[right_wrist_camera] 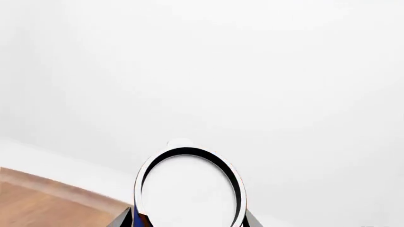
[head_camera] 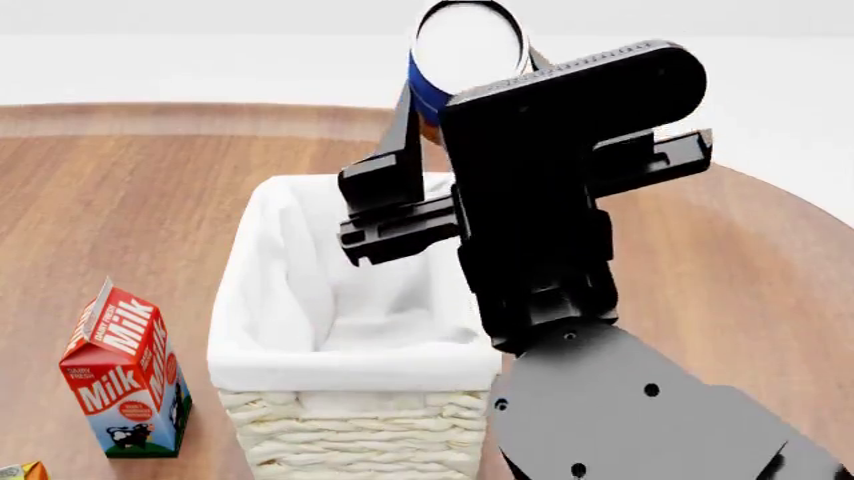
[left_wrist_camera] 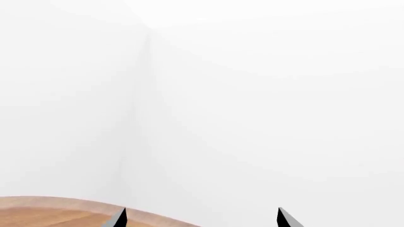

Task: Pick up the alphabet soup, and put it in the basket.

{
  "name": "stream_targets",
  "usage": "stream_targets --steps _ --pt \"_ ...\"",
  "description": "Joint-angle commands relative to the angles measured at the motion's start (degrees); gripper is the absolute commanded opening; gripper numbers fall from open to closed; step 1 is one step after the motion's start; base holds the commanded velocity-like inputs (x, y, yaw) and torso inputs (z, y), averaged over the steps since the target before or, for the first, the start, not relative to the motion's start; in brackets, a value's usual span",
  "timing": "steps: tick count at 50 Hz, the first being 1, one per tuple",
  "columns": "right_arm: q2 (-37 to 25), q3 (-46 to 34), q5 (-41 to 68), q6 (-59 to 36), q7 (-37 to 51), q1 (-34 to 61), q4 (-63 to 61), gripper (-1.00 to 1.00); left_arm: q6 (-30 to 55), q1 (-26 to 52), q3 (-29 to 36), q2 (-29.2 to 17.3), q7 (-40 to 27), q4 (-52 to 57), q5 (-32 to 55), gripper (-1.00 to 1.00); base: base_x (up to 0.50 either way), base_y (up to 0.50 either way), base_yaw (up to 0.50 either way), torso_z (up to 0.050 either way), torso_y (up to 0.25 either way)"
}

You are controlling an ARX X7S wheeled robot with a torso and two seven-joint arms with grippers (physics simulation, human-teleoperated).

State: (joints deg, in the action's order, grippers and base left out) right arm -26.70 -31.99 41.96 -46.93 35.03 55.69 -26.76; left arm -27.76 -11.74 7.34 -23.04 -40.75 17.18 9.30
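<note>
Right gripper (head_camera: pixel 461 75): my black, boxy hand is raised above the basket's far end, its flat fingers clamped on either side of the alphabet soup.
Alphabet soup (head_camera: pixel 465 50): a small smooth cylinder held off the table, pale silvery round top turned toward my head camera, blue label and a sliver of orange showing below it; from the right wrist its top is a white oval with a dark rim.
Basket (head_camera: pixel 350 435): tall rectangular cream wicker, coarse weave, soft white cloth lining folded over the rim; it sits at 6 o'clock of the can.
Left gripper (left_wrist_camera: pixel 200 218): only two dark pointed fingertips show, set well apart, nothing between them.
Table (head_camera: pixel 120 210): round, smooth brown wood grain.
Milk carton (head_camera: pixel 124 375): gabled, red and blue, upright at 9 o'clock of the basket.
</note>
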Motion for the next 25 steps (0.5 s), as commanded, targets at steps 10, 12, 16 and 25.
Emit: stream_targets --steps 10,12,16,25 --pt "8.3 -5.0 -4.1 -7.0 -5.3 17.7 19.5 -1.0 0.3 -0.1 0.1 -0.2 -0.2 0.4 -0.3 1.0 0.0 0.0 0.0 0.0 0.001" --pt "9.1 -5.6 -4.3 -7.3 -6.3 19.2 21.7 -1.0 0.4 0.0 0.2 -0.2 -0.2 0.4 -0.2 1.0 0.0 0.0 0.0 0.0 0.0" --pt "10.3 -5.4 -3.7 -7.8 -8.0 21.3 25.2 -1.0 0.4 -0.1 0.2 -0.3 -0.2 0.5 -0.2 1.0 0.0 0.0 0.0 0.0 0.0" --pt "11.1 -8.0 -2.5 -8.8 -14.6 25.5 29.6 -1.0 0.4 -0.1 0.3 -0.3 -0.3 0.6 -0.4 1.0 0.0 0.0 0.0 0.0 0.001"
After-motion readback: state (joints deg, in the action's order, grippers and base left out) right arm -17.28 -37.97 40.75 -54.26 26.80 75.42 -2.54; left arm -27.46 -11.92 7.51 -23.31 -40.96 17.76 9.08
